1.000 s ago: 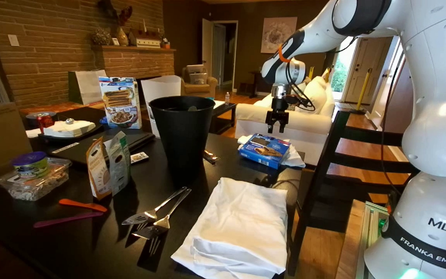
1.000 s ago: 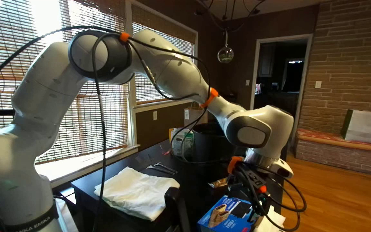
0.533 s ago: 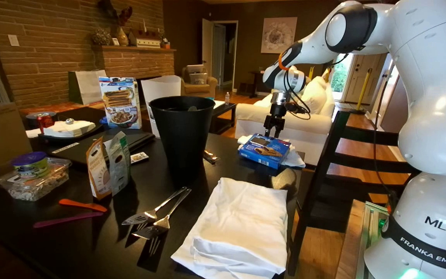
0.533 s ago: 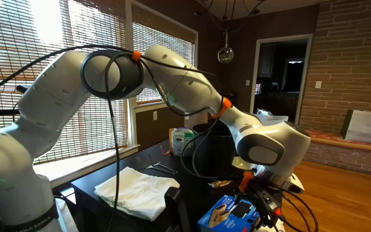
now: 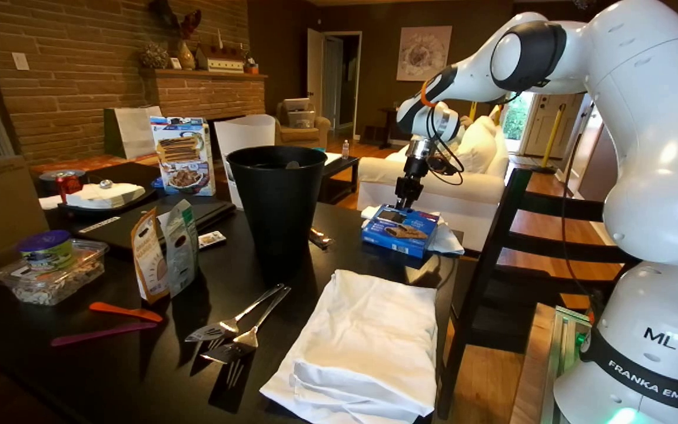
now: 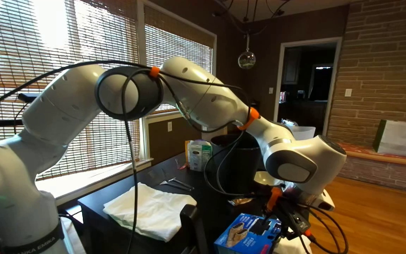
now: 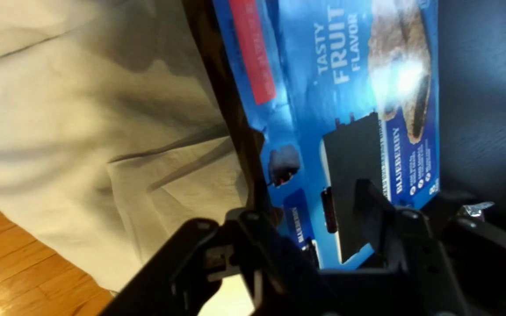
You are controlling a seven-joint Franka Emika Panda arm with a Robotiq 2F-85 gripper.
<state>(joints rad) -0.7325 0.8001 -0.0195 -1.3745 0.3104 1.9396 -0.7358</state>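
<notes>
A blue snack box with a torn dark opening in its top lies near the table's edge; it also shows in the other exterior picture. Its label reads "FRUIT FLAVOR" and "BLUEBERRY" in the wrist view. My gripper points down at the box's far end. In the wrist view my gripper has its fingers apart, one over the dark opening and one by the box's side. The blue panel lies between them. Whether the fingertips press on the cardboard cannot be told. White paper lies under the box.
A tall black bin, a wrapped bar, a folded white cloth, metal servers and standing pouches are on the black table. A dark chair stands at the table's edge. A pale sofa is beyond.
My gripper has come down onto the box and tilted. The box has shifted slightly toward the left of both exterior views in the last half second.
</notes>
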